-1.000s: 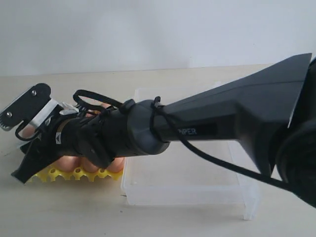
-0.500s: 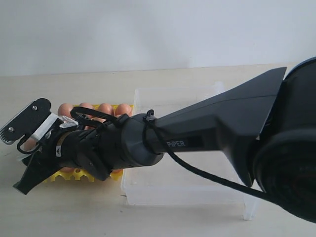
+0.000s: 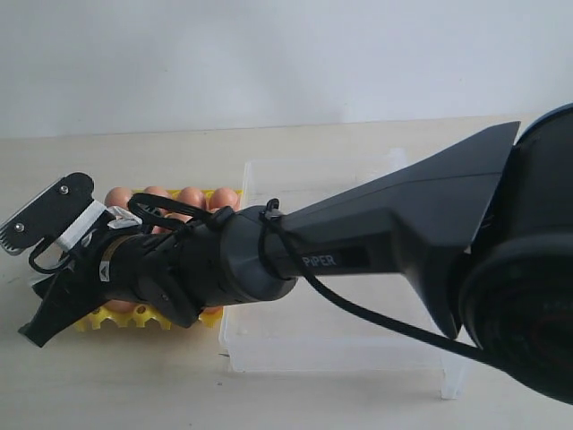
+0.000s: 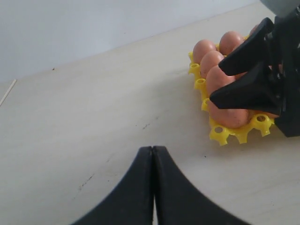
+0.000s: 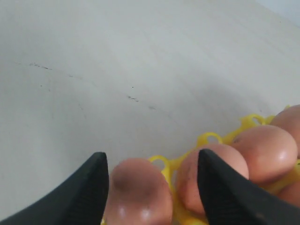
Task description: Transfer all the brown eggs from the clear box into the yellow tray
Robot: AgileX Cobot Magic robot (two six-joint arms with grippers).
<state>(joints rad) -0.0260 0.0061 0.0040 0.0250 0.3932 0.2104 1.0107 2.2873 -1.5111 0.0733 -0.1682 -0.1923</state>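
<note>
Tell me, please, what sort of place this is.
Likely a robotics lab bench rather than a kitchen: a pale tabletop against a plain white wall, a black robot arm, and a yellow tray of eggs beside a clear box.

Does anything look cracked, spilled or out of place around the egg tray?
Nothing stands out. The visible brown eggs sit whole in the yellow tray, no spill shows, and the clear box stands level.

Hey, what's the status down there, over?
Right gripper open, astride a brown egg seated in the yellow tray. Left gripper shut, away from it. Clear box: no eggs seen, arm hides part. Nothing in the way.
</note>
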